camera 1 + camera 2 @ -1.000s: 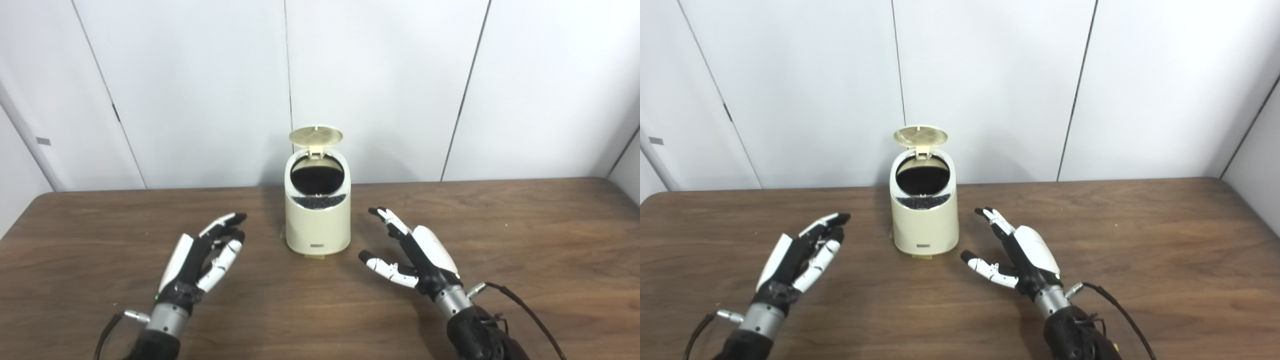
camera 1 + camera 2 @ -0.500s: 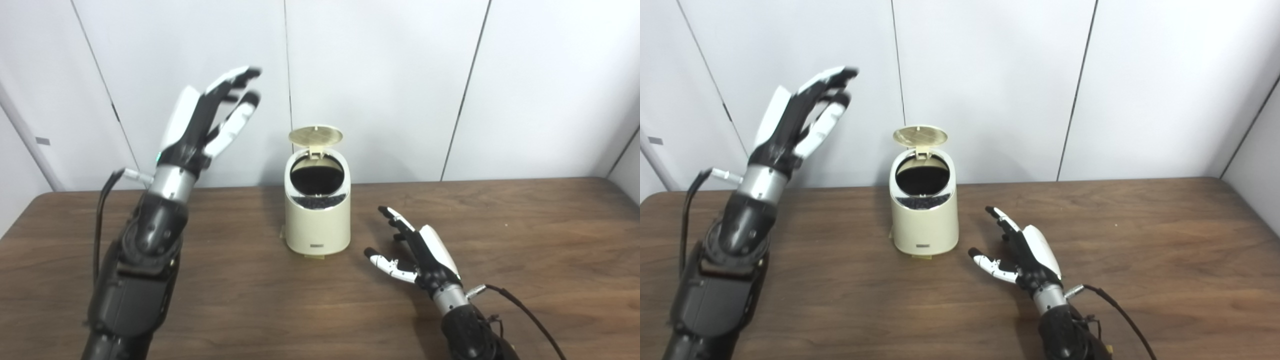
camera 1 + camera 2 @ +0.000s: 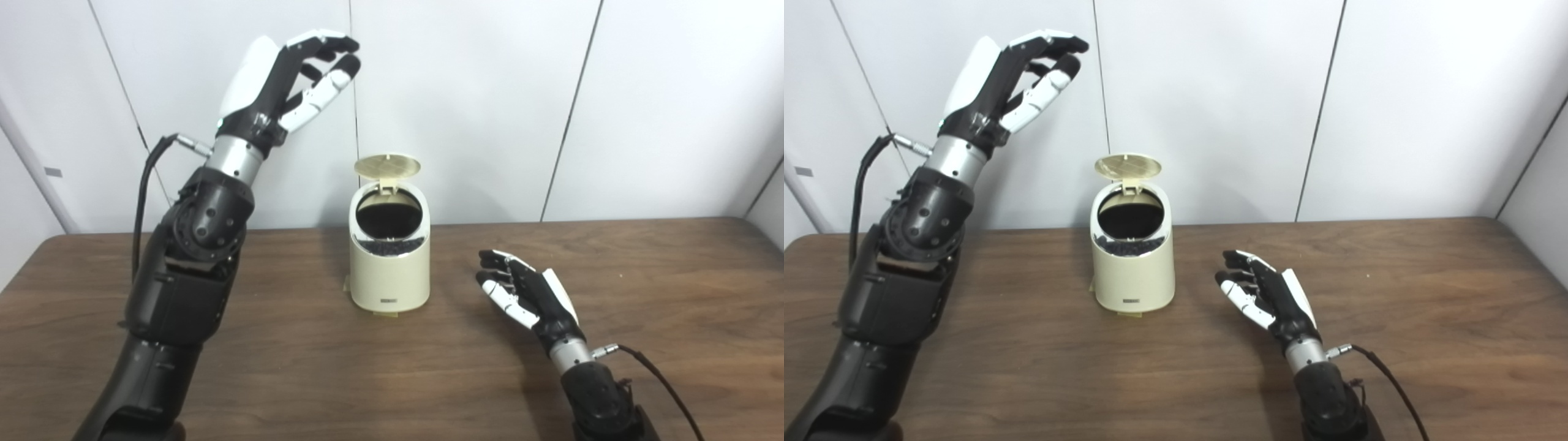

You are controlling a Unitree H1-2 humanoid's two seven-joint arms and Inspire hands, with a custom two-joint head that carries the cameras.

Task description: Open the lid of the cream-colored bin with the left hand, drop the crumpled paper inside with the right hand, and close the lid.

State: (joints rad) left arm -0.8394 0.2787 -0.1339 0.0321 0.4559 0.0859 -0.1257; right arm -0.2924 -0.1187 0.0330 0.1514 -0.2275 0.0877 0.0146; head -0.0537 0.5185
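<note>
Above open bin (image 3: 389, 278) — left robot hand (image 3: 288, 76), empty, raised.

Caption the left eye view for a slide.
Left hand raised above the cream bin, lid open; right hand empty.

A cream-colored bin (image 3: 1133, 269) stands on the brown wooden table (image 3: 1427, 306), near its far edge and in front of a white panelled wall (image 3: 1335, 104). Its round lid (image 3: 1127, 166) is tipped up on the hinge at the back, and the mouth below it is dark. The left hand (image 3: 1013, 79) is raised high, up and to the left of the lid, well clear of it, fingers spread and slightly curled, holding nothing. The right hand (image 3: 1265, 297) hovers low over the table to the right of the bin, apart from it, palm turned toward the bin, fingers loosely apart and empty. A black cable (image 3: 1387, 383) trails from its wrist
</note>
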